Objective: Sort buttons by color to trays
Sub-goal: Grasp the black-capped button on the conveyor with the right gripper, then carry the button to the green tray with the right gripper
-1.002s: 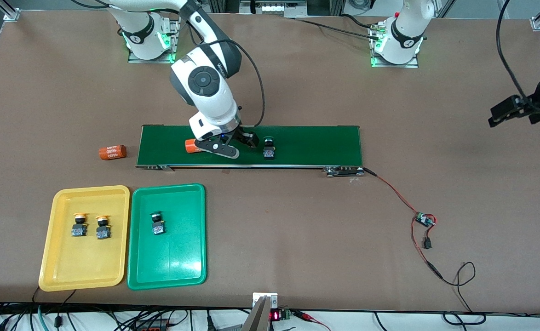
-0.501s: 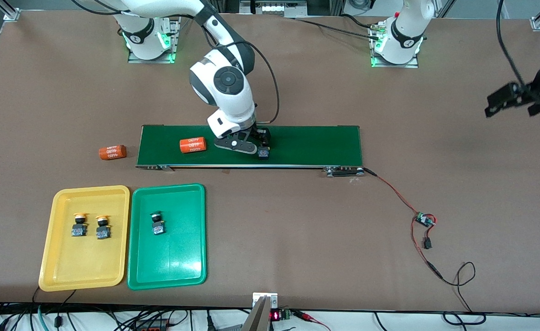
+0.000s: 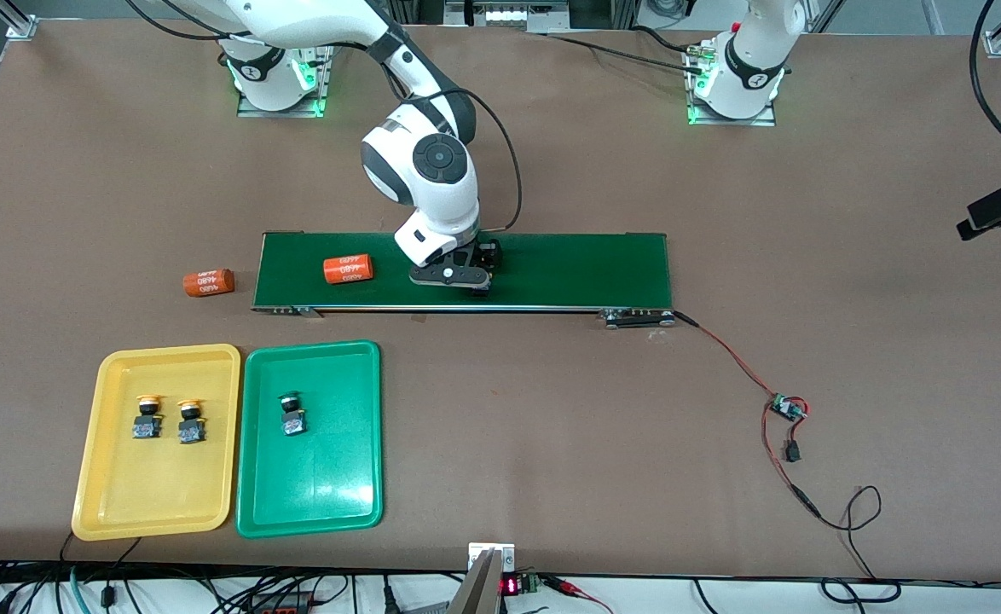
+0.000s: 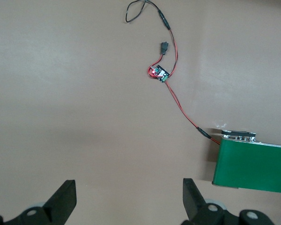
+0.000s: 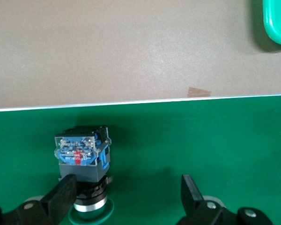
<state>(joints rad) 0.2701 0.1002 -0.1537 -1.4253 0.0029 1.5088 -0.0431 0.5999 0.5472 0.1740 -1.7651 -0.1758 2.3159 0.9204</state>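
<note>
My right gripper point(image 3: 465, 286) is low over the dark-green conveyor belt point(image 3: 569, 269) and open. In the right wrist view a green-capped button point(image 5: 82, 159) lies on its side on the belt between the jaws of the right gripper point(image 5: 127, 187), close against one finger point(image 5: 62, 199). The front view hides this button under the hand. The yellow tray point(image 3: 158, 512) holds two yellow-capped buttons point(image 3: 147, 416) point(image 3: 190, 420). The green tray point(image 3: 313, 503) holds one green-capped button point(image 3: 292, 414). My left gripper point(image 3: 999, 209) is open and empty, up over the table's edge at the left arm's end; it also shows in the left wrist view point(image 4: 129, 187).
One orange "4680" cylinder point(image 3: 348, 269) lies on the belt, another point(image 3: 208, 282) on the table off the belt's end. A small circuit board point(image 3: 786, 408) with red and black wires lies near the belt's other end. A corner of the green tray point(image 5: 278, 23) shows in the right wrist view.
My right gripper moved along the belt toward the left arm's end and came down around the green button. The orange cylinder on the belt drifted toward the right arm's end. My left gripper shifted.
</note>
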